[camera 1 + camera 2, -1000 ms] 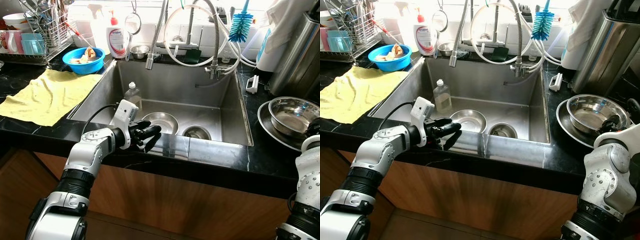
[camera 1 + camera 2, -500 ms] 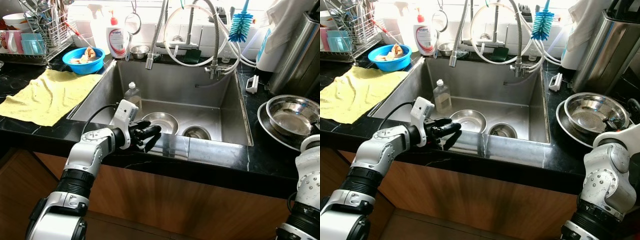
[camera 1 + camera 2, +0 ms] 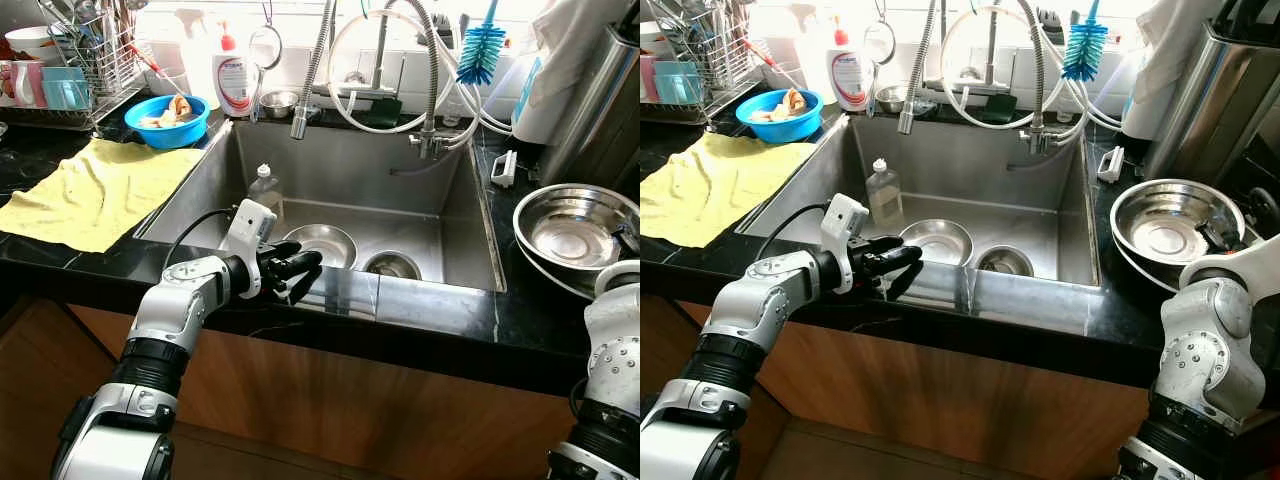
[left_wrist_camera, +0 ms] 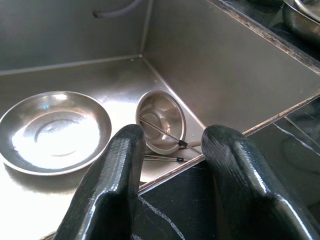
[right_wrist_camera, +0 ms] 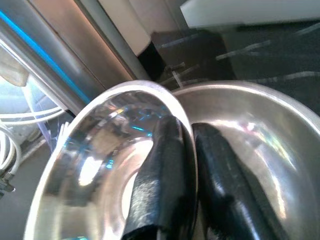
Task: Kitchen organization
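A black marble counter [image 3: 440, 320] wraps the steel sink [image 3: 455, 215] — a yellow cloth [image 3: 95, 190] lies well left of the left gripper [image 3: 300, 272], a blue bowl [image 3: 168, 118] and dish rack [image 3: 85, 70] beyond — steel bowls [image 3: 1175, 222] at the right gripper [image 3: 1220, 235].

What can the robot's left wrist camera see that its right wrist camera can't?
Left wrist view: the left gripper with its jaws open above the sink's front edge, and on the sink floor a shallow steel dish, a small steel bowl and thin metal sticks.
Right wrist view: the right gripper with its jaws pinching the rim of a steel bowl, one finger inside it and one outside, with a second steel bowl just behind.
Both: two black fingers and shiny steel dishes.
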